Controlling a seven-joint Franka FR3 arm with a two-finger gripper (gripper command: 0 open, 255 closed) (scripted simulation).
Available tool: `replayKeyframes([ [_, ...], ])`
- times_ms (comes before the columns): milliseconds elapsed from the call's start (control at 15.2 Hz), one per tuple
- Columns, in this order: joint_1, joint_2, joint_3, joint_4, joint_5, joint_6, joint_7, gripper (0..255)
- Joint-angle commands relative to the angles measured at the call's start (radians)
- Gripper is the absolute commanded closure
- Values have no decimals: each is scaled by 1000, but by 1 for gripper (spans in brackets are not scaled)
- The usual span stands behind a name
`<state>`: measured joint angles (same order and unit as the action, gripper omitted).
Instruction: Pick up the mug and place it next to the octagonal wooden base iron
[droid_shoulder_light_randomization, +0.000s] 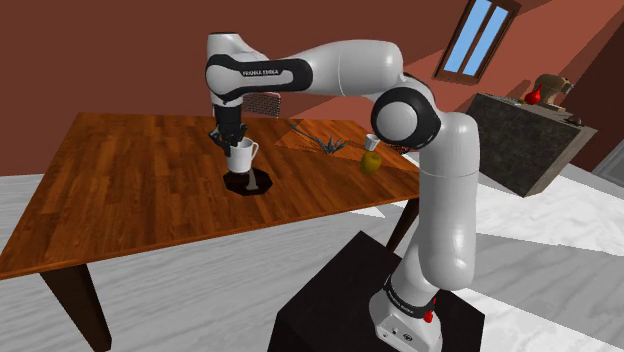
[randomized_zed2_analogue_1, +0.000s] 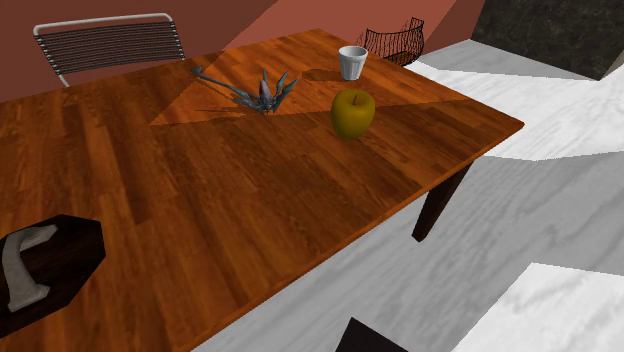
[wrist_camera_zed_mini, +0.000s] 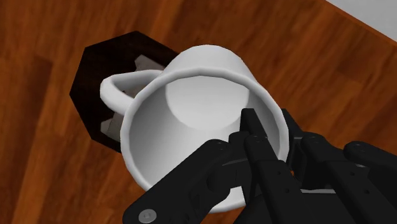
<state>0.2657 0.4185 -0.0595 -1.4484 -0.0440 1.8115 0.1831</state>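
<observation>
My black gripper (droid_shoulder_light_randomization: 230, 138) is shut on the rim of a white mug (droid_shoulder_light_randomization: 241, 155), which I hold just over the table. In the wrist view one finger (wrist_camera_zed_mini: 254, 137) is inside the mug (wrist_camera_zed_mini: 191, 121) and the other is outside its wall, opposite the handle. Beside the mug lies the dark octagonal base (droid_shoulder_light_randomization: 250, 184) (wrist_camera_zed_mini: 105, 70), carrying a pale grey iron (wrist_camera_zed_mini: 113, 125). The second exterior view has that base (randomized_zed2_analogue_1: 65, 250) at its lower left, with the grey iron (randomized_zed2_analogue_1: 25, 265) on it.
The wooden table (droid_shoulder_light_randomization: 120, 190) also carries a yellow-green apple (randomized_zed2_analogue_1: 353, 113), a small white cup (randomized_zed2_analogue_1: 352, 62), a grey-blue spiky object (randomized_zed2_analogue_1: 258, 92) and a dark wire basket (randomized_zed2_analogue_1: 392, 42) near its far edge. A wire-backed chair (randomized_zed2_analogue_1: 110, 40) stands behind the table.
</observation>
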Motion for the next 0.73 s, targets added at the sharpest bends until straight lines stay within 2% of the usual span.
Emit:
replayKeyframes([
  [0, 1, 4, 1, -18, 0, 23, 4, 255],
  [660, 1, 35, 1, -107, 0, 142, 10, 255],
])
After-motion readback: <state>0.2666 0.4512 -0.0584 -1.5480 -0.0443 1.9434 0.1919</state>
